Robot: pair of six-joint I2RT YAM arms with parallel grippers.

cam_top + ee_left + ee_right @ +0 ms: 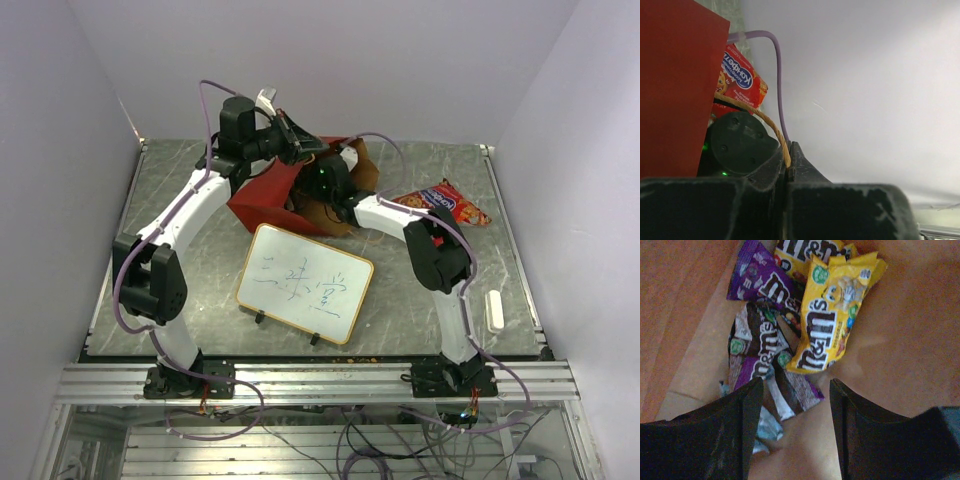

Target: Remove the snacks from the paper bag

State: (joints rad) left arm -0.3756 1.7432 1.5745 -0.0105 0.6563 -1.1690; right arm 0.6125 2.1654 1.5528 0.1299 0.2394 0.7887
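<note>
My left hand (788, 167) clenches the string handle (755, 115) of the paper bag (670, 90); my right hand (796, 405), released, hangs inside above the candy packets (765, 360) — light and slick, I judge — yellow packet (827, 325) at one o'clock, best pinched at its edge.

Both robot arms, the left arm (190, 211) and the right arm (456, 316), are made of smooth white tubes with chunky black joints. A thin purple cable (778, 75) runs along each one. Each arm has a small black base (180, 378). The left claw (789, 152) has thick black fingers with a rough, dusty skin. The right claw (796, 385) has flat black fingers too. A round black cap (737, 142) has tiny screws and a green light.
</note>
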